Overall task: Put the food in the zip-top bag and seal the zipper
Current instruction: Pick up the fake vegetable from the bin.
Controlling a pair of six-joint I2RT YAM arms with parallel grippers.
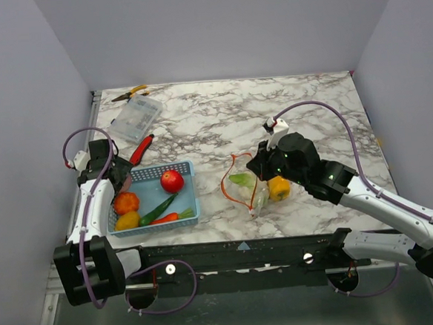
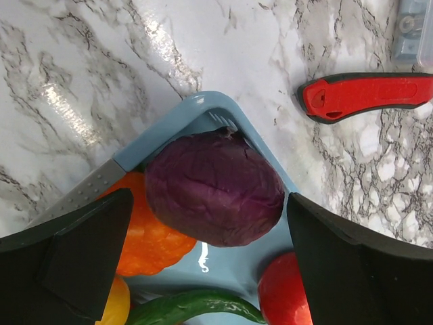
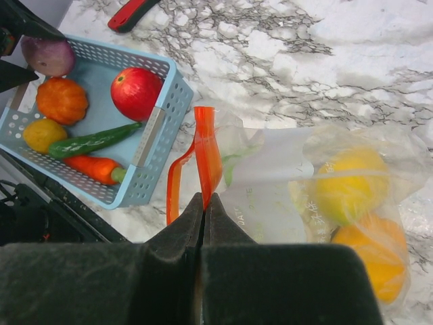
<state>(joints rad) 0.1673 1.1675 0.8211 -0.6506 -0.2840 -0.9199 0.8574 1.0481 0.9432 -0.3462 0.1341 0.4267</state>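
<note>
Right wrist: right fingers [image 3: 179, 240] clamp zipper [image 3: 206, 145], bag [image 3: 270, 200] holds yellow food [image 3: 345, 189]; left fingers [image 2: 74, 261] spread over basket [image 2: 196, 108].

Black-and-white arms [image 1: 89, 205] carry purple cables [image 1: 324, 106], black fingers [image 2: 352, 264].

Top cam high, rear, over whole table [image 1: 287, 105]; wrist cams close, downward; basket [image 1: 158, 224] in all 3

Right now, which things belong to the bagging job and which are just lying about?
Job: zip-top bag, zipper, purple cabbage, red tomato, carrot, green chili.
Lying about: red utility knife, clear plastic box, yellow-handled pliers.
</note>
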